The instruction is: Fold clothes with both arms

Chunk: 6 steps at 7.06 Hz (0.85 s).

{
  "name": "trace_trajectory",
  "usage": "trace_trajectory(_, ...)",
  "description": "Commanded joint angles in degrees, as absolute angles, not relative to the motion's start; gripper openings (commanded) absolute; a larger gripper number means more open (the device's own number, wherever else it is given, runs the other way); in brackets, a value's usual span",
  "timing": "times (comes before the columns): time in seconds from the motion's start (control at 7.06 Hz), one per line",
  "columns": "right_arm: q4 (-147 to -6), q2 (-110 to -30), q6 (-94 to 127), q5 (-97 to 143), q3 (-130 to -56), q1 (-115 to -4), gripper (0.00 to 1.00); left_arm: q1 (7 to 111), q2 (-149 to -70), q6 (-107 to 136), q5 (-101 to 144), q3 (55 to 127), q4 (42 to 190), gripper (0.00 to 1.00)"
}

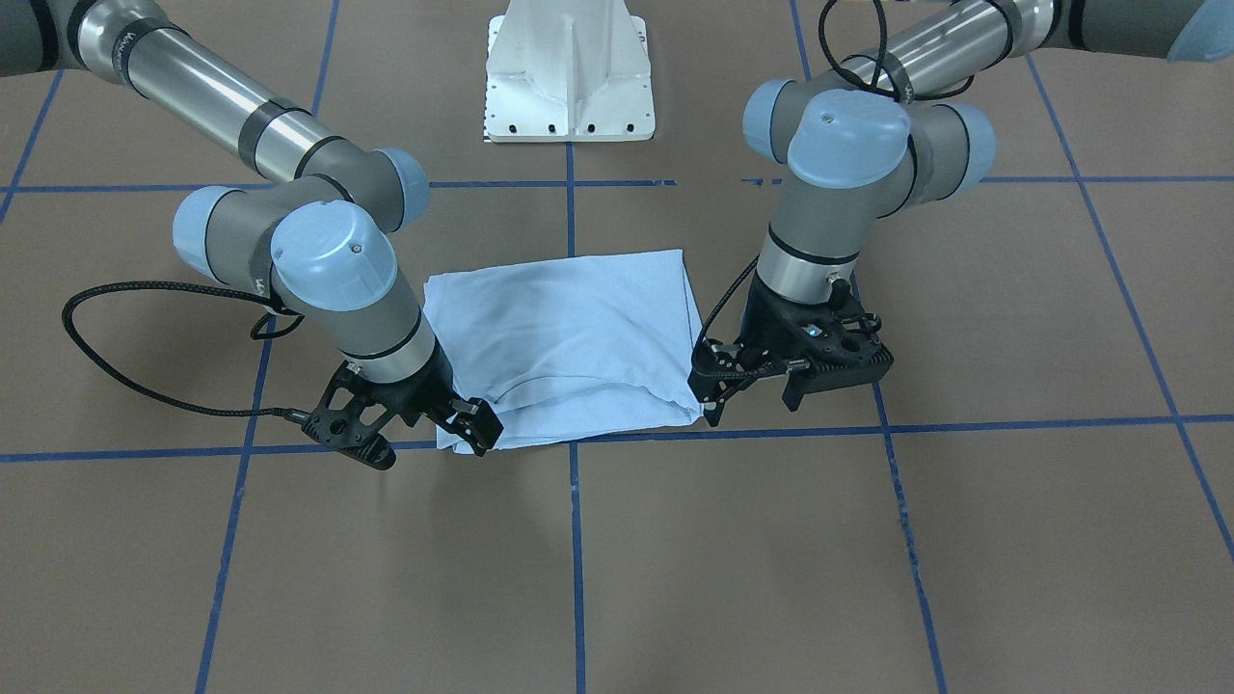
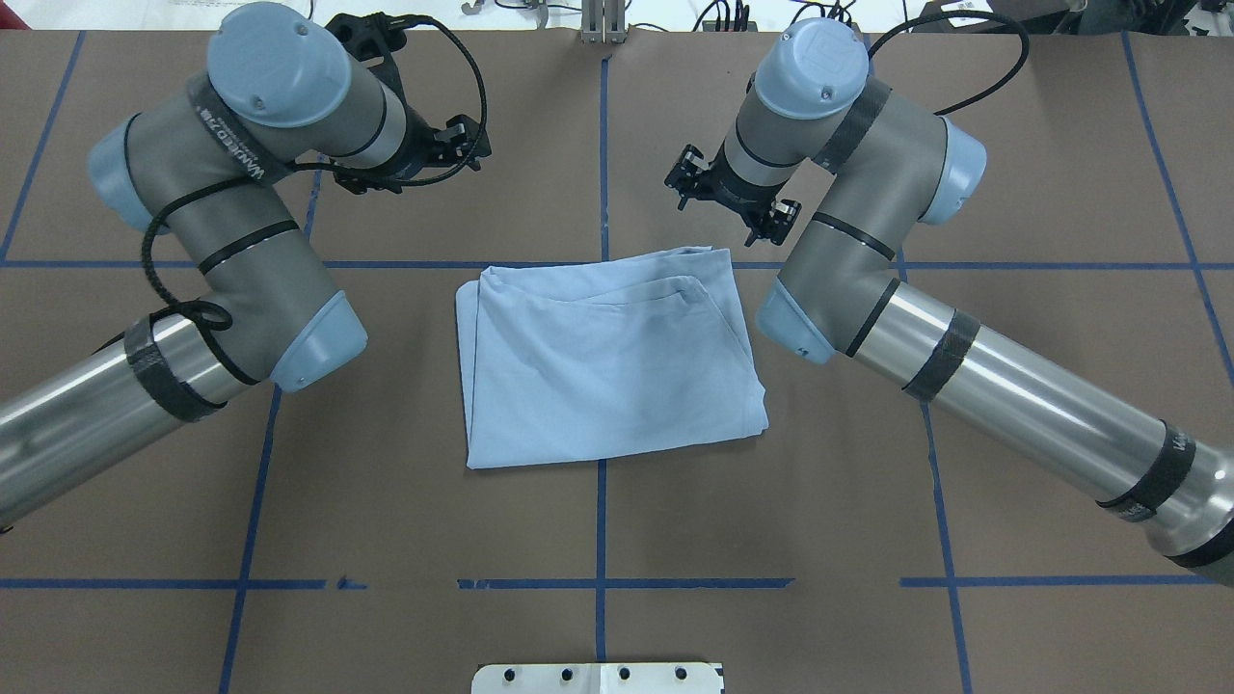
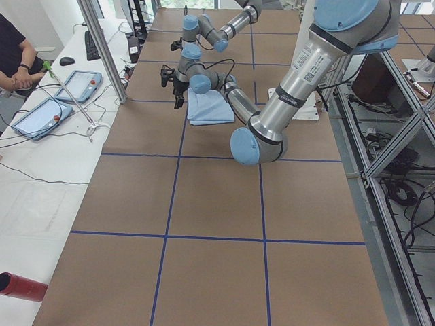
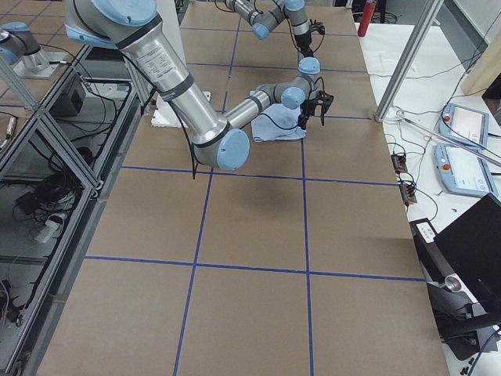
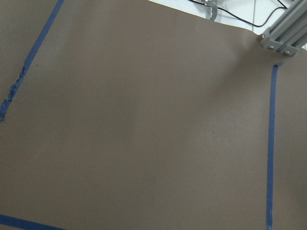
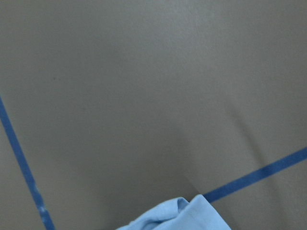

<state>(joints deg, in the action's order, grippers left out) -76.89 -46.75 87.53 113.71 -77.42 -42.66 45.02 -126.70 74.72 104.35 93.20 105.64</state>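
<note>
Left claw (image 1: 757, 390) and right claw (image 1: 424, 439) both released, folded T-shirt (image 2: 607, 361) on brown table (image 2: 617, 540), blue tape grid (image 2: 600, 530)

a robotics laboratory, indicated by a brown work table (image 3: 204, 204) gridded with blue tape lines (image 3: 177, 155), aluminium framing (image 3: 397, 102) at the right of the left-side view, and a white bench at upper left holding teach pendants (image 3: 81, 85) beside a seated person (image 3: 17, 58).
</note>
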Motion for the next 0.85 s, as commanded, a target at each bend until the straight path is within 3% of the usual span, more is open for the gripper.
trace_trajectory(0.0, -83.83, -46.76, 85.43, 111.19, -78.57, -37.47, 1.0, 45.09, -122.8, 74.27, 105.29, 100.87, 106.43, 1.0)
trace_trajectory(0.71, -90.08, -45.79, 72.83, 106.73, -77.0, -36.82, 1.0, 44.47, -122.78, 76.19, 105.99, 103.01, 106.52, 1.0)
